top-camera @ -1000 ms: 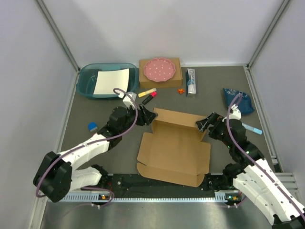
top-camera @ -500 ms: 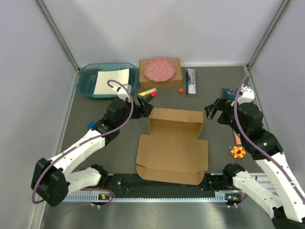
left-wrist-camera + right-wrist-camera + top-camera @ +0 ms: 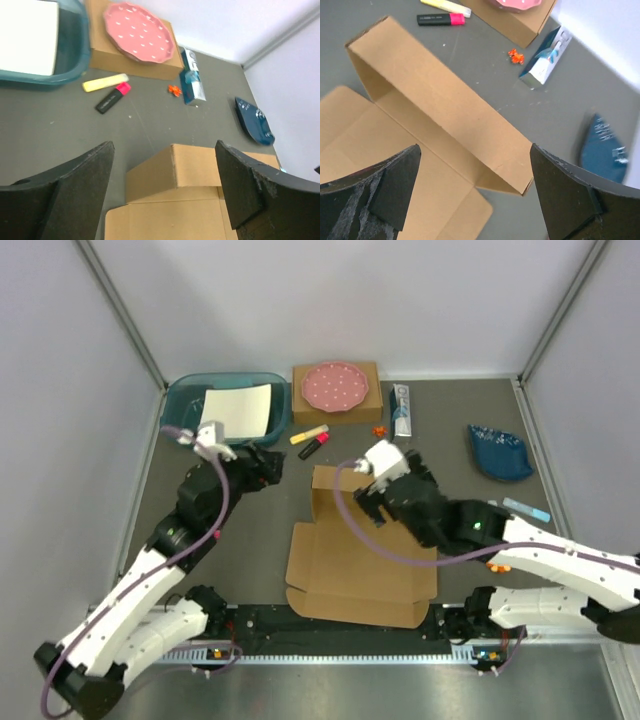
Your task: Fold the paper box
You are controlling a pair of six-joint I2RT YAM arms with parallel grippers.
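Left gripper (image 3: 264,464) backed off the paper box (image 3: 355,565), right gripper (image 3: 365,502) swung over its raised rear wall. Both jaws apart, empty; rest still flat.

teal tub (image 3: 181,416) holding white sheet (image 3: 235,410), pink dotted plate (image 3: 335,386) on small brown box (image 3: 366,408), yellow highlighter (image 3: 308,433), blue dish (image 3: 500,452)

Paper box (image 3: 350,565): brown cardboard, flat on table, far wall seemingly upright.
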